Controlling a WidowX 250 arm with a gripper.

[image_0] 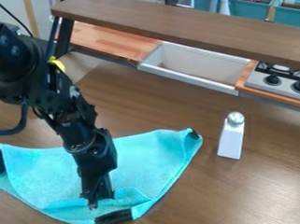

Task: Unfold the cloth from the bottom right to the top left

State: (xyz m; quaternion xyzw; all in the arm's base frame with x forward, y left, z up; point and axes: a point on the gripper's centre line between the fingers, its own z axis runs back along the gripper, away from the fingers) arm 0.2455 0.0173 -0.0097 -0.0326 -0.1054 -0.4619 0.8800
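Observation:
A turquoise cloth (151, 153) lies on the brown table, spread wide with its lower edge bunched and folded. Black patches mark its left corner, its upper right corner and its bottom edge. The black gripper (101, 200) points down over the lower middle of the cloth, just above the black patch at the bottom edge. Its tips are at the cloth's surface, beside a raised fold. Whether cloth is held between them cannot be made out. The arm hides part of the cloth's upper left area.
A white bottle with a silver top (232, 136) stands right of the cloth. Behind the table (268, 183) are a raised brown shelf (186, 26), a white sink (194, 65) and a stove (279, 80).

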